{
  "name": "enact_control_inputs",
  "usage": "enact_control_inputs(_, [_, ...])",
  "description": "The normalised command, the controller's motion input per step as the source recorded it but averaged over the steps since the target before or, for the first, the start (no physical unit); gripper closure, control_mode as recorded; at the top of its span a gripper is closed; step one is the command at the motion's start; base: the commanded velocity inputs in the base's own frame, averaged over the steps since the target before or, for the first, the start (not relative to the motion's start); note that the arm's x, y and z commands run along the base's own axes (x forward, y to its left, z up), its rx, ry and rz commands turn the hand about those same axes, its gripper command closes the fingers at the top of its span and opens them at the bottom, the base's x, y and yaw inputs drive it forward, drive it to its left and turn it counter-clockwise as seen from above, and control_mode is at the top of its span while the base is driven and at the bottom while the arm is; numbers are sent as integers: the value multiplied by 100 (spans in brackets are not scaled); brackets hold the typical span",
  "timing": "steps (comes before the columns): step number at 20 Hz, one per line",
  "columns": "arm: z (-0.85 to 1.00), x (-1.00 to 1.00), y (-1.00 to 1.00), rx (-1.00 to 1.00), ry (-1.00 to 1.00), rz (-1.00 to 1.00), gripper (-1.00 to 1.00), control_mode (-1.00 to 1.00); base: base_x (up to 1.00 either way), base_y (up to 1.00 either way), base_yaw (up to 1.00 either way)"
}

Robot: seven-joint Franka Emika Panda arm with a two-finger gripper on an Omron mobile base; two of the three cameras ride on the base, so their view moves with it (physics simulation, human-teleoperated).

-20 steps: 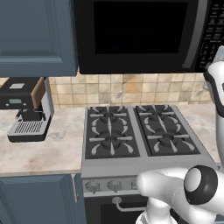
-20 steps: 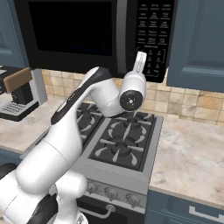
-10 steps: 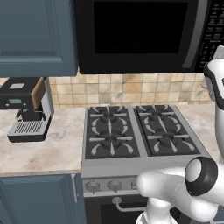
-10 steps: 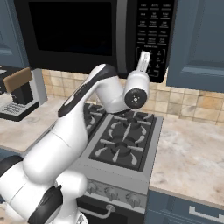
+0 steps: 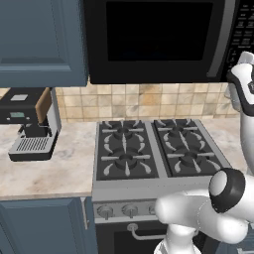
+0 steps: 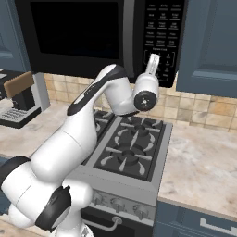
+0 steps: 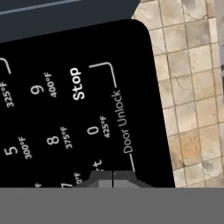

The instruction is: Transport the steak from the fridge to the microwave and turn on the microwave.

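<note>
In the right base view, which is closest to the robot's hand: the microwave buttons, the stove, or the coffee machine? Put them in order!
From the gripper, shut with its tip up at the panel:
1. Microwave buttons: right at the fingertips, on the microwave's right side.
2. Stove: below the hand, between the counters.
3. Coffee machine: far off at the left edge.

Microwave (image 5: 158,39) above stove (image 5: 158,156); coffee machine (image 5: 30,124) on counter (image 5: 44,173) left of stove.
</note>
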Motion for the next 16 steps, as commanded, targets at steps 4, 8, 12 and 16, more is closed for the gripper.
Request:
enact_control_inputs(4, [-12, 24, -5, 0, 0, 0, 100, -100, 0, 0, 0])
enact_control_inputs(8, [-9, 21, -9, 0, 0, 0, 100, -100, 0, 0, 0])
enact_control_inputs(12, [-10, 23, -10, 0, 0, 0, 100, -100, 0, 0, 0])
enact_control_inputs(16, [-15, 28, -8, 0, 0, 0, 100, -100, 0, 0, 0])
